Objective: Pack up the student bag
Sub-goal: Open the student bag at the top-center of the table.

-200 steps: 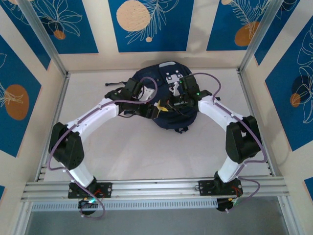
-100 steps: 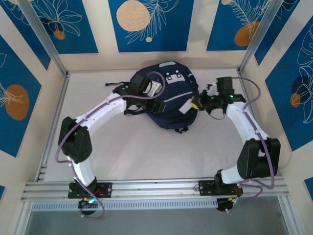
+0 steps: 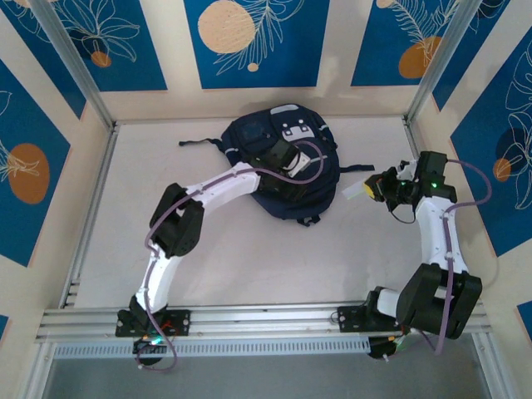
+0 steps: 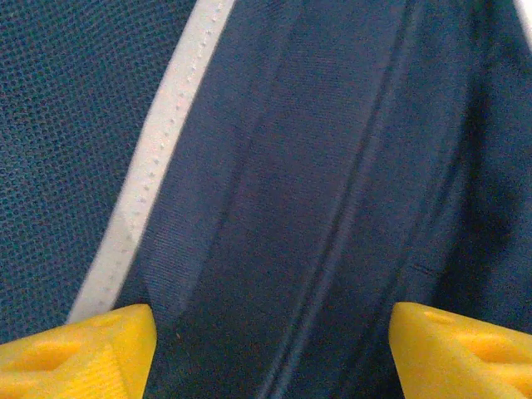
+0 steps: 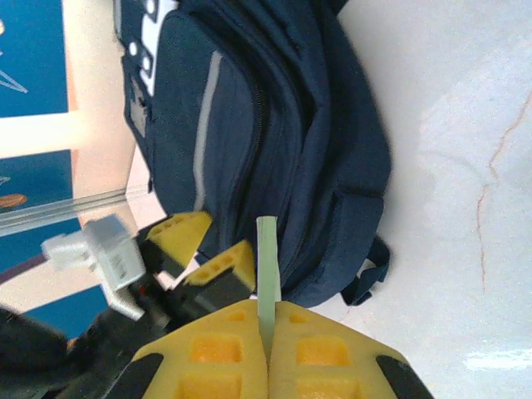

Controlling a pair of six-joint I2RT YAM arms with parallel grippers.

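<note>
**Left hand wide over the bag, right hand pinching a card**

Nearest, the right hand (image 5: 268,314) has its yellow jaws pressed together on a thin pale green card (image 5: 266,258), which stands edge-on out of the grip. In the overhead view this hand sits above the bare tabletop (image 3: 249,266) at about 3 o'clock from the student bag (image 3: 245,133), near it but apart from it.

Farther in, the bag lies toward 12 o'clock on the tabletop, close to the back wall. Its two white patches (image 3: 295,130) are at the far end, and a black strap (image 3: 195,143) trails out at 9 o'clock.

The left hand (image 4: 270,349) is over the bag's middle, its jaws spread wide. Navy fabric and the grey stripe (image 4: 150,191) lie close beneath. Whether the fingertips touch the fabric I cannot tell.
</note>
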